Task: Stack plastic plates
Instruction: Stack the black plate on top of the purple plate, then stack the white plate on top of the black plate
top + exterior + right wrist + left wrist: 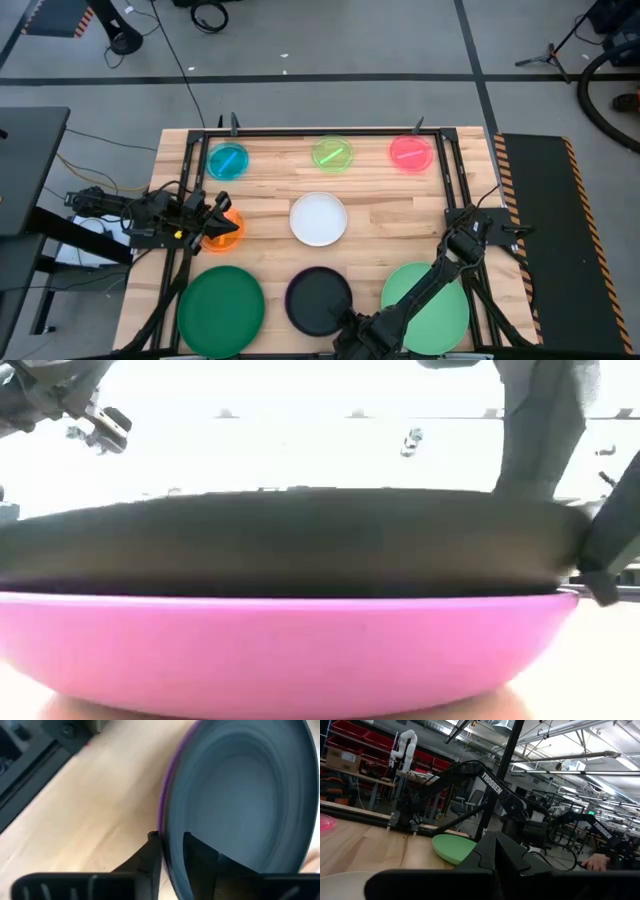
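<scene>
- The right gripper [172, 841] is at the near edge of the worktop [380, 215], at the near rim of the black plate [320, 298].
- Its fingers [154, 855] stand a little apart. The black plate's rim runs up between them, with one finger outside the rim and the other over the bowl of the plate.
- The black plate sits inside the purple plate [300, 650]. From the right wrist view, only a thin purple line shows along the outer side of the black rim.
- The dark green plate [220, 305] lies to the left of that pair and the light green plate [440, 310] to the right, partly under the right arm. Both are along the near edge.
- The left gripper [222, 222] is near the left edge, over the rim of the orange plate [226, 236], with its fingers pressed together. I cannot tell whether they touch the plate.
- The white plate [318, 219] lies at the middle of the worktop.
- Along the far edge sit the small blue plate [228, 159], small green plate [332, 153] and small pink plate [411, 152], well apart from each other.
</scene>
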{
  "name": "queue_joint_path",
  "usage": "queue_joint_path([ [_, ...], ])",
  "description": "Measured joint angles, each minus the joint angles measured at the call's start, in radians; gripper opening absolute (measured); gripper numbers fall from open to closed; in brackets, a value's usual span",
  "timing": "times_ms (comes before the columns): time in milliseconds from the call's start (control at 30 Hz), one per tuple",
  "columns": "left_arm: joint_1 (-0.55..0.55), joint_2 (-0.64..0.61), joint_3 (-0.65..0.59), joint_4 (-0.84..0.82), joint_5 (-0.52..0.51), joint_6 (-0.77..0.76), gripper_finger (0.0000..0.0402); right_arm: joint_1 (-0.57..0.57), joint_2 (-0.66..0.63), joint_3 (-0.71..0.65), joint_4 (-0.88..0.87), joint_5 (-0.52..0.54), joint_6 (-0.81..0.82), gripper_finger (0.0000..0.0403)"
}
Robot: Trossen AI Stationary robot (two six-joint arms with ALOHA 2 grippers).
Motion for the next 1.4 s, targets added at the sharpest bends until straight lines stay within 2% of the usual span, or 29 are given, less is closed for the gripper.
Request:
queue_joint_path([
  [167, 0.000, 0.000, 0.000, 0.000, 0.000, 0.016, 0.0009, 0.000, 0.000, 0.000, -0.010, 0.079, 0.015, 0.0121],
  [333, 0.000, 0.000, 0.000, 0.000, 0.000, 0.004, 0.0009, -0.007, -0.007, 0.000, -0.117, 0.177, 0.053, 0.0138],
  [433, 0.000, 0.000, 0.000, 0.000, 0.000, -0.011, 0.0009, -0.032, -0.031, 0.000, -0.186, 0.153, 0.099, 0.0140],
  [600, 0.000, 0.000, 0.000, -0.013, 0.000, -0.010, 0.0009, -0.089, -0.073, 0.000, -0.175, 0.017, 0.080, 0.0139],
  [800, 0.000, 0.000, 0.000, -0.032, 0.000, -0.003, 0.0009, -0.155, -0.186, -0.032, -0.158, 0.031, -0.037, 0.0139],
  [1000, -0.001, 0.000, 0.001, -0.032, 0.000, -0.016, 0.0009, -0.293, -0.366, -0.224, -0.091, -0.001, -0.068, 0.0139],
  [1167, 0.000, 0.000, 0.001, -0.032, 0.002, -0.018, 0.0009, -0.416, -0.495, -0.483, 0.162, -0.043, -0.087, 0.0140],
  [1300, 0.000, 0.000, 0.001, -0.034, 0.004, -0.018, 0.0009, -0.487, -0.535, -0.650, 0.374, -0.076, -0.162, 0.0139],
  [1400, 0.000, 0.000, 0.001, -0.039, 0.004, -0.014, 0.0009, -0.514, -0.527, -0.709, 0.448, -0.111, -0.215, 0.0141],
])
